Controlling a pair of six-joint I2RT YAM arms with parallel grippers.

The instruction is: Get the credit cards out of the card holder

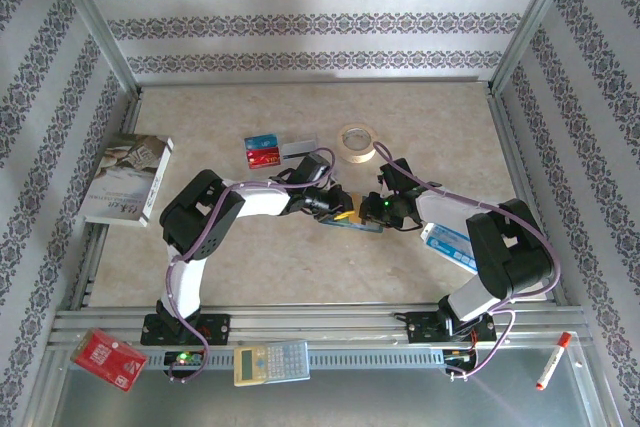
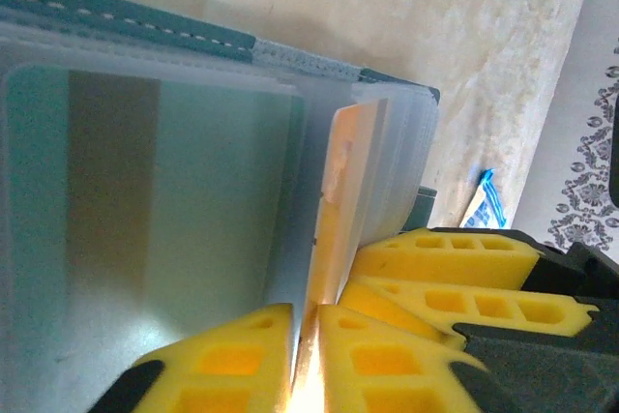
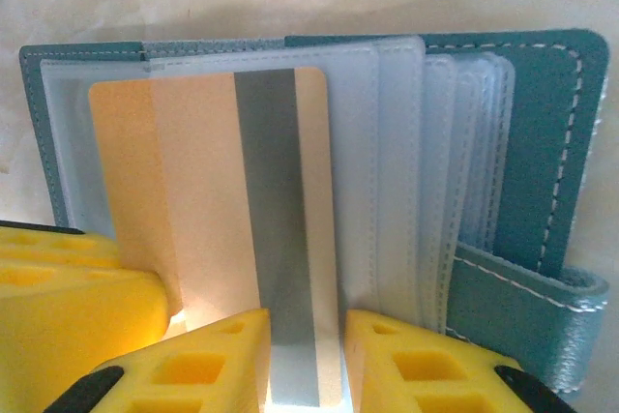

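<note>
My left gripper (image 2: pixel 305 326) is pinching a gold card (image 2: pixel 327 200) by its flat sides. Its yellow fingers are squeezing almost all the way together, with just the thin card between them. The card is poking up from the clear sleeves (image 2: pixel 193 191) of the card holder (image 3: pixel 542 162). I think part of it is sitting inside a sleeve.

My right gripper (image 3: pixel 308 336) is facing the holder from the other side. Its fingers are a little apart at one edge of the holder, and I am seeing nothing squeezed between them. I am guessing they are pressing the holder down, but I cannot tell for sure.

The holder is lying open near the middle of the tabletop (image 1: pixel 300 267). A blue card (image 1: pixel 262 141), a red card (image 1: pixel 263 157) and a grey card (image 1: pixel 297 147) are lying loose closer to the far edge, near a tape roll (image 1: pixel 357 142).

So I am working on getting the gold card out. Next I am going to need a slow, straight pull with the left gripper, away from the sleeve's mouth. The right one should be holding the holder flat so it is not sliding along. I cannot tell if more cards are hiding in the other sleeves.
</note>
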